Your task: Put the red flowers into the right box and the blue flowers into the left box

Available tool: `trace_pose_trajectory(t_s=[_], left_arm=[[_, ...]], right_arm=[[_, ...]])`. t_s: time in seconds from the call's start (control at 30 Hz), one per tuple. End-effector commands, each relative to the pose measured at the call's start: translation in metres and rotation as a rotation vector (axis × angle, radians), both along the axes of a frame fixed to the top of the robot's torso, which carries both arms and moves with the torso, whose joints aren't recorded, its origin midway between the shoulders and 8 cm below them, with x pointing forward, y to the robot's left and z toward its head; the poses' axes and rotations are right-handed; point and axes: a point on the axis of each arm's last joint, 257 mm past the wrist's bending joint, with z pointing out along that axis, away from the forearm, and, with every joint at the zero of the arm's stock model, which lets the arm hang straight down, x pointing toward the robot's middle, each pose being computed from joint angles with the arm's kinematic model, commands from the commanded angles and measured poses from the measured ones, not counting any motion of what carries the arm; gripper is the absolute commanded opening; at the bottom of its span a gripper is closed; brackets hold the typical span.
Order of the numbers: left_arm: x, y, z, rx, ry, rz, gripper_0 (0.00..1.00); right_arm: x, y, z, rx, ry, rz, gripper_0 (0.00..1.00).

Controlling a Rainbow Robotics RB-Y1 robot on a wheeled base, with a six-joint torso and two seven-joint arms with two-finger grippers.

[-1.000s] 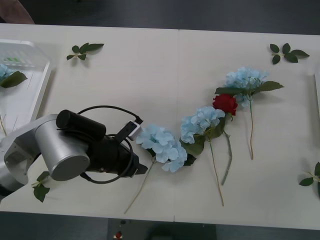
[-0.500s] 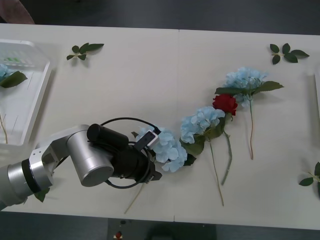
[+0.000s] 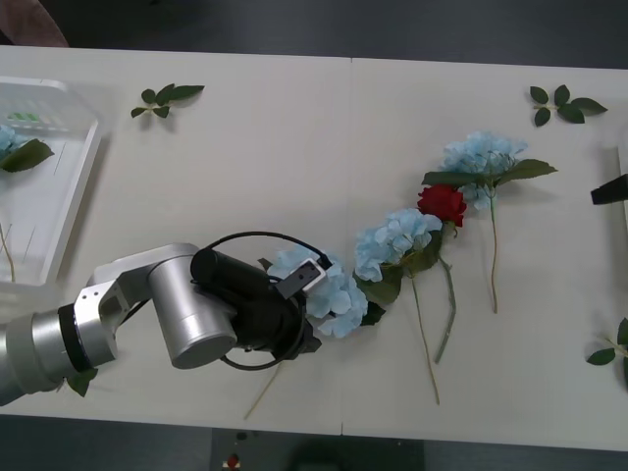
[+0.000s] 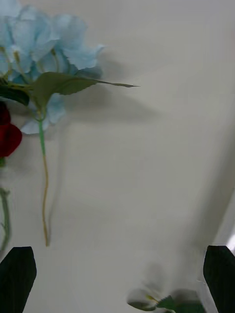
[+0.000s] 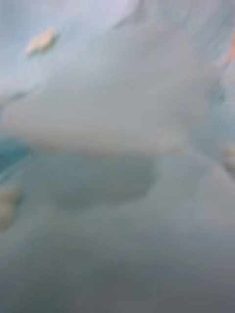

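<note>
We judge the pick-up of the nearest blue flower [image 3: 329, 287] on the table [image 3: 294, 147] under way: left tool [image 3: 306, 339] at its head, grip undeterminable; right tool [image 4: 117, 274] open, waiting; next, carry it to the left box [image 3: 59, 186].

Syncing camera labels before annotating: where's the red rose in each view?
Front view: the red rose lies right of centre on the table, its bloom touching the far-right blue flower.
Right wrist view: part of the bloom is cut off by the picture's edge, beside that flower's stem.
Left wrist view: not in it; blurred pale-blue petals up close.
Shared landmark: the far-right blue flower with its long pointed leaf.
</note>
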Motion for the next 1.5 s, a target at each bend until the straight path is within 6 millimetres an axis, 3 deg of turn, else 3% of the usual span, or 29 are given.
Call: trace_pose_trajectory(t_s=[0.03, 0.23, 0.33, 0.37, 0.43, 0.5, 0.73, 1.0, 1.13, 1.23, 1.27, 1.33, 1.37, 1.4, 1.43, 1.47, 1.5], left_arm=[[0.005, -0.021, 0.013, -0.012, -0.046, -0.032, 0.75], [0.005, -0.02, 0.005, 0.018, -0.07, -0.04, 0.66], [0.006, -0.019, 0.004, 0.021, -0.072, -0.035, 0.55], [0.006, -0.019, 0.004, 0.021, -0.071, -0.033, 0.38], [0.006, -0.018, 0.004, 0.023, -0.067, -0.028, 0.15], [0.005, -0.017, 0.003, 0.029, -0.062, -0.025, 0.0], [0.007, -0.017, 0.003, 0.03, -0.067, -0.013, 0.0], [0.018, -0.012, 0.01, 0.036, -0.097, 0.001, 0.0], [0.033, 0.001, 0.048, 0.042, -0.133, 0.027, 0.0], [0.044, 0.033, 0.116, 0.076, -0.165, 0.067, 0.0], [0.045, 0.041, 0.128, 0.083, -0.171, 0.079, 0.0], [0.053, 0.069, 0.17, 0.104, -0.194, 0.131, 0.0], [0.06, 0.091, 0.193, 0.123, -0.21, 0.177, 0.0], [0.064, 0.102, 0.202, 0.13, -0.213, 0.205, 0.0], [0.074, 0.133, 0.228, 0.147, -0.226, 0.276, 0.0], [0.08, 0.151, 0.239, 0.157, -0.23, 0.322, 0.0], [0.085, 0.165, 0.249, 0.157, -0.232, 0.358, 0.0]], right_arm=[[0.015, 0.038, -0.005, -0.011, -0.018, 0.041, 1.0], [0.028, 0.079, -0.027, -0.01, -0.019, 0.077, 1.0], [0.033, 0.092, -0.035, -0.014, -0.022, 0.079, 1.0], [0.035, 0.097, -0.038, -0.016, -0.025, 0.081, 1.0], [0.038, 0.105, -0.045, -0.024, -0.028, 0.084, 1.0], [0.041, 0.111, -0.049, -0.038, -0.035, 0.087, 1.0], [0.057, 0.132, -0.072, -0.046, -0.062, 0.096, 1.0], [0.065, 0.138, -0.09, -0.046, -0.076, 0.084, 1.0], [0.067, 0.137, -0.097, -0.045, -0.079, 0.076, 1.0], [0.069, 0.138, -0.099, -0.05, -0.082, 0.074, 1.0], [0.068, 0.139, -0.1, -0.049, -0.08, 0.076, 1.0], [0.069, 0.14, -0.1, -0.05, -0.081, 0.077, 0.81], [0.07, 0.141, -0.1, -0.053, -0.086, 0.078, 0.65], [0.07, 0.141, -0.101, -0.055, -0.086, 0.079, 0.58], [0.07, 0.142, -0.101, -0.058, -0.088, 0.08, 0.37], [0.07, 0.143, -0.102, -0.058, -0.089, 0.082, 0.19], [0.071, 0.144, -0.101, -0.058, -0.091, 0.083, 0.08]])
